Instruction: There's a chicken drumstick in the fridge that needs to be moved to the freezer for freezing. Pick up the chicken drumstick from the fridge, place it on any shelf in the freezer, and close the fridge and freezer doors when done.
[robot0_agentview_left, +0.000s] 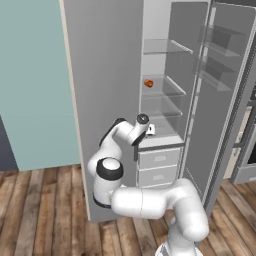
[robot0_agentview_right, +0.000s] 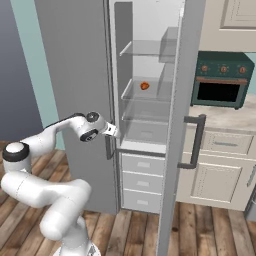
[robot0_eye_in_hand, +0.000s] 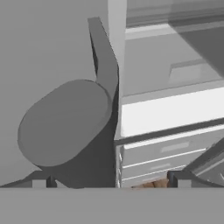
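Observation:
The fridge (robot0_agentview_left: 165, 50) stands open, showing glass shelves (robot0_agentview_right: 142, 95) and drawers (robot0_agentview_right: 142, 172). Its door (robot0_agentview_right: 177, 125) is swung out to the right. On a middle shelf lies a small orange-red lump (robot0_agentview_left: 148, 83) (robot0_agentview_right: 144, 85); I cannot tell whether it is the chicken drumstick. The freezer is behind its shut gray door (robot0_agentview_left: 102, 100) (robot0_agentview_right: 75, 75) on the left. My gripper (robot0_agentview_left: 141, 136) (robot0_agentview_right: 114, 134) (robot0_eye_in_hand: 109, 181) is open and holds nothing. It hovers at the inner edge of the freezer door, next to its dark vertical handle (robot0_eye_in_hand: 105, 61), level with the fridge's lowest shelf.
The open fridge door carries bins (robot0_agentview_left: 220, 45) and a dark bar handle (robot0_agentview_right: 198, 142). Beyond that door, a green toaster oven (robot0_agentview_right: 220, 82) sits on a counter above beige cabinets (robot0_agentview_right: 220, 175). A teal wall (robot0_agentview_left: 30, 75) lies to the left, and the floor is wood.

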